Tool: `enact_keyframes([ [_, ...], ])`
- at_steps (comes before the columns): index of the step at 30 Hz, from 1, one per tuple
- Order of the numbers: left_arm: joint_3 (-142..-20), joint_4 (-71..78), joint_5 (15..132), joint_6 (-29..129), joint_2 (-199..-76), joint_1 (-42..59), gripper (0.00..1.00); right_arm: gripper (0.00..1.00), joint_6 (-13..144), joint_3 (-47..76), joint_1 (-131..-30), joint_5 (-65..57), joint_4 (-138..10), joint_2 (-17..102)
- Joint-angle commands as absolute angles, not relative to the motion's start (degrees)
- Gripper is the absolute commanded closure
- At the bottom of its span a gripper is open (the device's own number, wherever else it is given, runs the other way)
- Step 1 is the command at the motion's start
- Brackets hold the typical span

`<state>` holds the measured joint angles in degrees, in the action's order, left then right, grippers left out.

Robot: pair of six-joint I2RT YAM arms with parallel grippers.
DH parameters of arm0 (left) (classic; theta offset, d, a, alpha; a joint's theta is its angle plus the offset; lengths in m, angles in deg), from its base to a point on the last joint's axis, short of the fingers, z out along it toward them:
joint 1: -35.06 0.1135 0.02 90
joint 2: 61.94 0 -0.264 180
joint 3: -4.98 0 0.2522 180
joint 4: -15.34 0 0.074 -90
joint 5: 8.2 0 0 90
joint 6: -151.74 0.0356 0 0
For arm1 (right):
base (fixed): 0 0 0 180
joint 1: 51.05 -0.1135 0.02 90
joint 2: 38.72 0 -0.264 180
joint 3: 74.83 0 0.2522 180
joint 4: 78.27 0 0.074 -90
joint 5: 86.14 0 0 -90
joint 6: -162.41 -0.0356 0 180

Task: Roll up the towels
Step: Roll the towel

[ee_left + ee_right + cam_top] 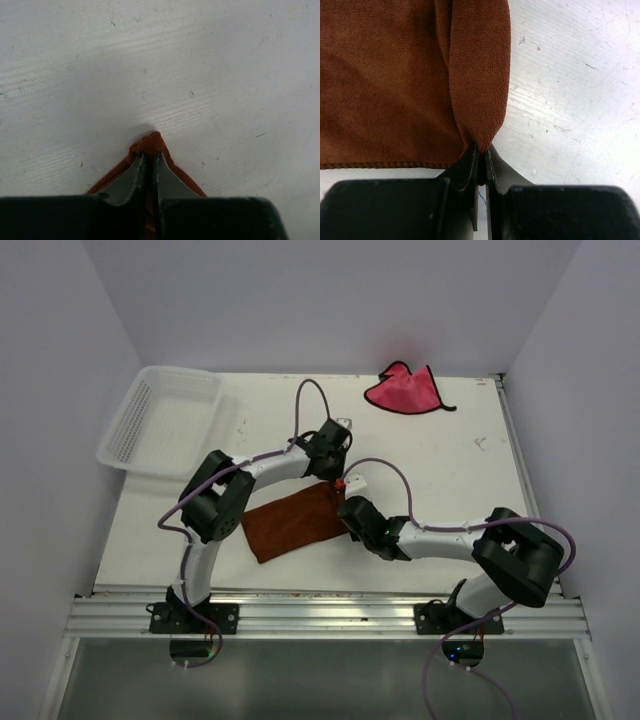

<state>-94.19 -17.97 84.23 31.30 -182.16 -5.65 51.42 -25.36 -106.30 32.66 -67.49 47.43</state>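
From above, the brown towel (295,523) lies flat on the white table (460,470) between the two arms, near the front edge, with its long axis running diagonally from near-left to far-right. The left gripper (336,478) sits at its far-right corner and the right gripper (347,510) is just below that on the same short edge, but both wrists cover the fingertips, so you can't read the grip from up here. The pink towel (403,390) is well apart at the far edge, bunched into a sort of fan, with a thin dark tail pointing right. A white mesh basket (160,420) sits at the far-left corner, hanging partly off the table, and purple cables (312,390) loop over the arms without touching either towel. In the left wrist view it's clear: the jaws are pinched nearly together on the brown towel's corner, and only a small tip pokes out past the fingers (131,177), pointing away from the camera over bare table. The rest of the cloth is hidden under the gripper body. In the right wrist view the jaws are likewise squeezed tight on the brown towel, gripping the bottom of a raised fold that runs straight away from the fingertips (465,165). The flat part fills the upper left, cut off by the frame, and its hemmed edge runs across just ahead of the gripper body.
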Motion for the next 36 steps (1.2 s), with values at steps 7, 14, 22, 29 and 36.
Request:
enact_keyframes([
  [7, -88.9, -9.9, 87.1, 28.0, -177.7, -5.4, 1.00, 1.00, 52.0, -23.0, -110.1, 38.4, -64.7, 45.5],
  [14, -74.4, 11.4, 82.4, 21.1, -168.7, -3.1, 1.00, 1.00, 55.6, -19.8, -114.8, 45.5, -59.9, 46.7],
  [22, -65.8, 26.5, 78.0, 18.9, -164.4, -1.2, 1.00, 1.00, 59.2, -13.5, -120.9, 54.5, -53.4, 52.7],
  [29, -63.4, 31.3, 76.0, 18.8, -164.8, 0.0, 1.00, 1.00, 58.9, -9.9, -123.7, 57.1, -48.1, 59.6],
  [36, -60.7, 39.3, 72.8, 15.9, -167.8, 1.0, 1.00, 1.00, 57.7, -7.9, -123.9, 59.7, -43.0, 62.5],
])
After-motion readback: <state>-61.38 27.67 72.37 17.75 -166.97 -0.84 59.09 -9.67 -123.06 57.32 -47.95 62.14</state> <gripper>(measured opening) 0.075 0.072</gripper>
